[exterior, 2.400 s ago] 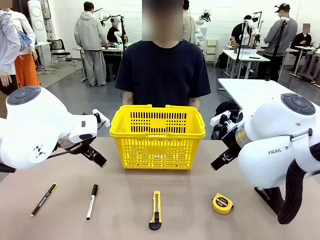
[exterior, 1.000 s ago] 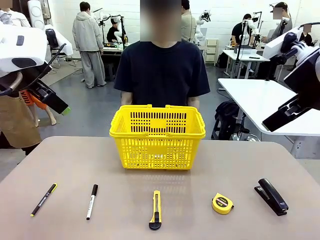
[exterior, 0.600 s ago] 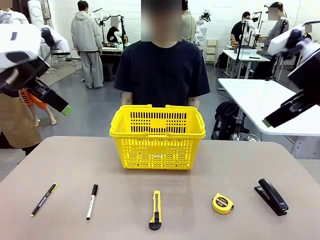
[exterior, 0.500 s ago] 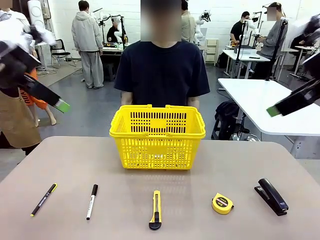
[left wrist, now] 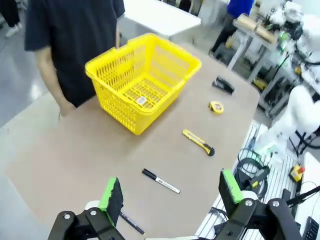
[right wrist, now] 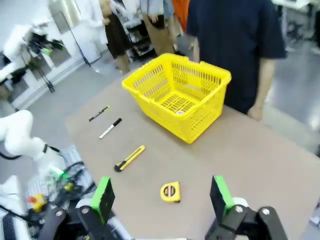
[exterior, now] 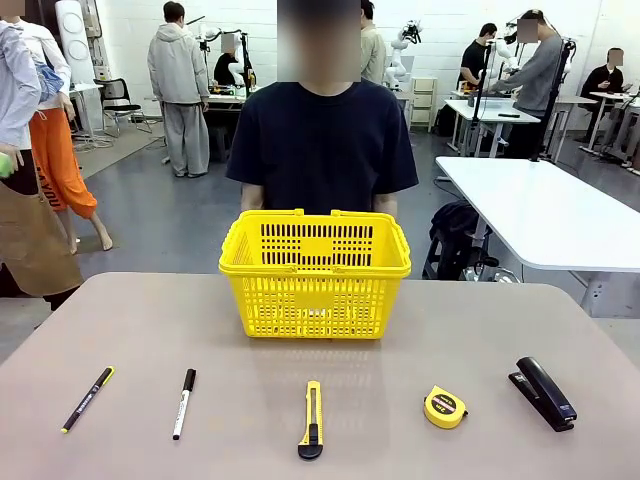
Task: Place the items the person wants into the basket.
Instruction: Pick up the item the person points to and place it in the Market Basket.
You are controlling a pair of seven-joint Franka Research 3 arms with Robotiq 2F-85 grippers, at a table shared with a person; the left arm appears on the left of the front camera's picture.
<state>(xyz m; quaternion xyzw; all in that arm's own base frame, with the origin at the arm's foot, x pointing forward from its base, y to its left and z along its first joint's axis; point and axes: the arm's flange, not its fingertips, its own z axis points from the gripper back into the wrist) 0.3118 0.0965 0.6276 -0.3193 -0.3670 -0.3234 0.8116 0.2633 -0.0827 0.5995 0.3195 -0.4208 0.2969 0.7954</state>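
Note:
The yellow basket (exterior: 315, 270) stands at the table's far middle, with the person (exterior: 325, 140) in a dark T-shirt behind it. Along the near edge lie the black pen (exterior: 88, 398), the white marker (exterior: 184, 402) and the black stapler (exterior: 543, 392). High above the table, my left gripper (left wrist: 171, 192) is open, looking down on the basket (left wrist: 145, 85), marker (left wrist: 160, 181) and stapler (left wrist: 222, 85). My right gripper (right wrist: 161, 195) is open too, high over the basket (right wrist: 177, 95), pen (right wrist: 99, 113) and marker (right wrist: 110, 128). Neither gripper holds anything.
A yellow utility knife (exterior: 313, 420) and a round yellow tape measure (exterior: 444, 407) lie between the marker and the stapler. The person's hands hang behind the basket. A white table (exterior: 540, 215) stands at the far right, with other people beyond.
Both arms have lifted up and outward, leaving the front view. The stapler, hidden at first by the right arm, is uncovered. Nothing on the table has moved.

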